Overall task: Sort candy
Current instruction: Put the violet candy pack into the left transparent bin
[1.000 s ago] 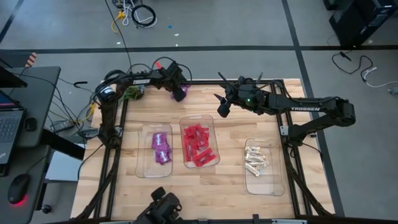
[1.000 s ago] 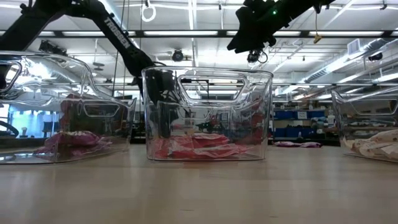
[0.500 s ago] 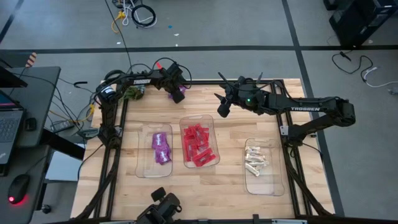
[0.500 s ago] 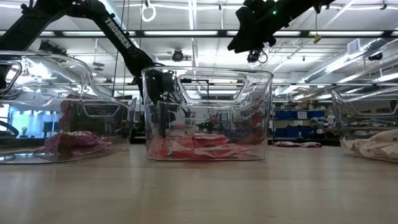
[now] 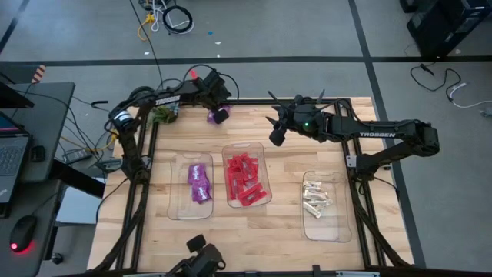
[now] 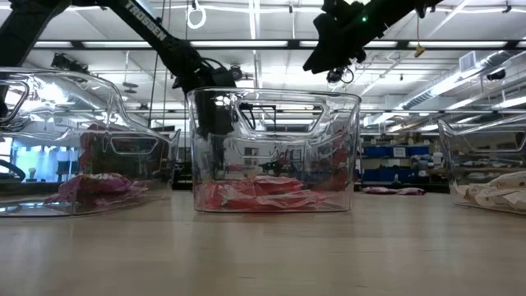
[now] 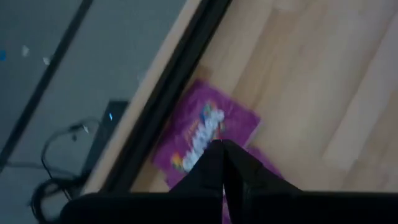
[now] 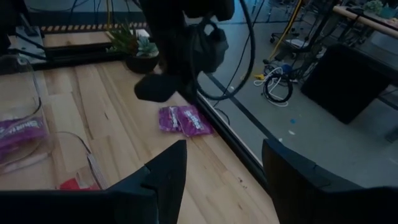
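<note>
Purple candy point(image 5: 214, 116) under left fingers point(image 7: 214, 163), closed

White capitals reading "TROSSEN" run along the forearm of each arm point(image 5: 377, 135) in the high view; in the low view, white lettering of the same style stands on the dark link of the left arm point(image 6: 152, 25), too oblique to spell out in full; the purple packet point(image 7: 208, 134) by the table edge carries light, multicoloured print in the left wrist view, blurred beyond reading; no other text, number or sign is legible.
</note>
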Motion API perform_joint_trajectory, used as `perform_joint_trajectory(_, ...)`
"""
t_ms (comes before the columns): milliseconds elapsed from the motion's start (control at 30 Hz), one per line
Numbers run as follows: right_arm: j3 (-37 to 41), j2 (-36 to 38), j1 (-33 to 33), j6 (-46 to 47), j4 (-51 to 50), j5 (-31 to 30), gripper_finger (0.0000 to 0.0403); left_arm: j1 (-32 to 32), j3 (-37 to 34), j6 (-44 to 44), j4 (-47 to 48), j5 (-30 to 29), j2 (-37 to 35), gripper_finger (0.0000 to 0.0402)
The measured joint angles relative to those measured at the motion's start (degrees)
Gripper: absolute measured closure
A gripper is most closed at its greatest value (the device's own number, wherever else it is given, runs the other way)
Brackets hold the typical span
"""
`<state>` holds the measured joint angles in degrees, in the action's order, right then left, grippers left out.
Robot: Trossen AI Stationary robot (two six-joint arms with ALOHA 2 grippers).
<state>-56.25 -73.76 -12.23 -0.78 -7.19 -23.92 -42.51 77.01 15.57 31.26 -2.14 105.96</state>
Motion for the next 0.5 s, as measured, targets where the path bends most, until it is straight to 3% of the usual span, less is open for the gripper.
perform_joint_trajectory(233,0.0,0.0,0.0,0.1,-0.3,0.0,0.0208,0.1,-1.6,2.1,3.6,-0.6,2.0,0.0349)
perform_joint_trajectory(500,0.0,0.0,0.0,0.6,-0.2,1.2,0.0208,-1.2,-2.3,2.2,-1.1,-2.1,5.2,0.0262)
